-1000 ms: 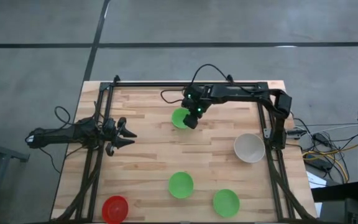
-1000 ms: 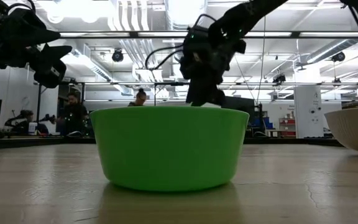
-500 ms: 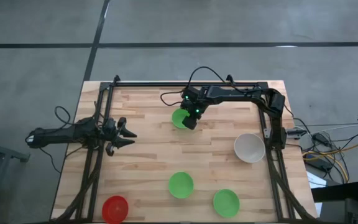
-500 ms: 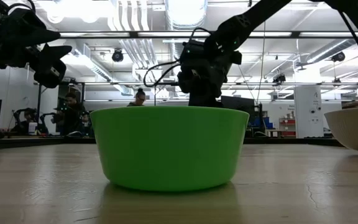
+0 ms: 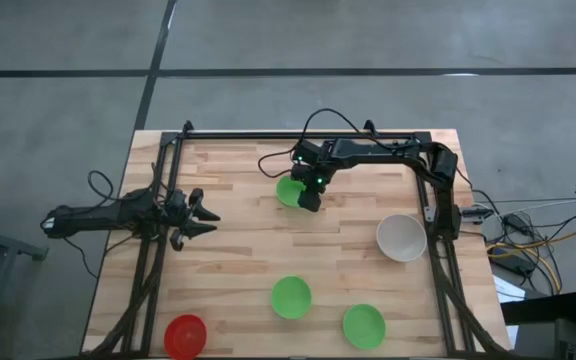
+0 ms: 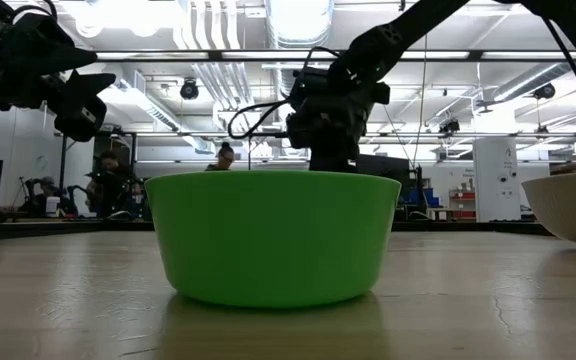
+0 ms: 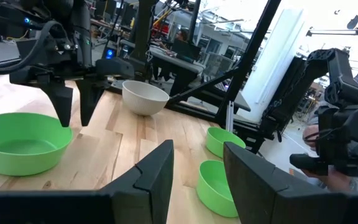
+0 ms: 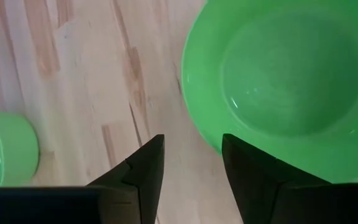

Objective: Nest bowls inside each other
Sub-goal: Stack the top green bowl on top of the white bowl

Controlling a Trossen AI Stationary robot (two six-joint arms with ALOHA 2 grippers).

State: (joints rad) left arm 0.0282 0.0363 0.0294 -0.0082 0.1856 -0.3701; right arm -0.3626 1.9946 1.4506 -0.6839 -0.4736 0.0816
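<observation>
Jaws of the right gripper (image 5: pixel 311 204) gape empty beside a smooth round green bowl (image 5: pixel 290 190).

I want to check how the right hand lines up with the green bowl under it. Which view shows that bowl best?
The right wrist view: the green bowl fills its upper right part, rim and inside clear. The high view shows it small and partly covered by the right hand; the left wrist view shows its side.

Bare wooden table (image 5: pixel 238 240) is lying open mid-board, while a green bowl (image 5: pixel 289 190) is sitting just beside the right gripper (image 5: pixel 311 203)
</observation>
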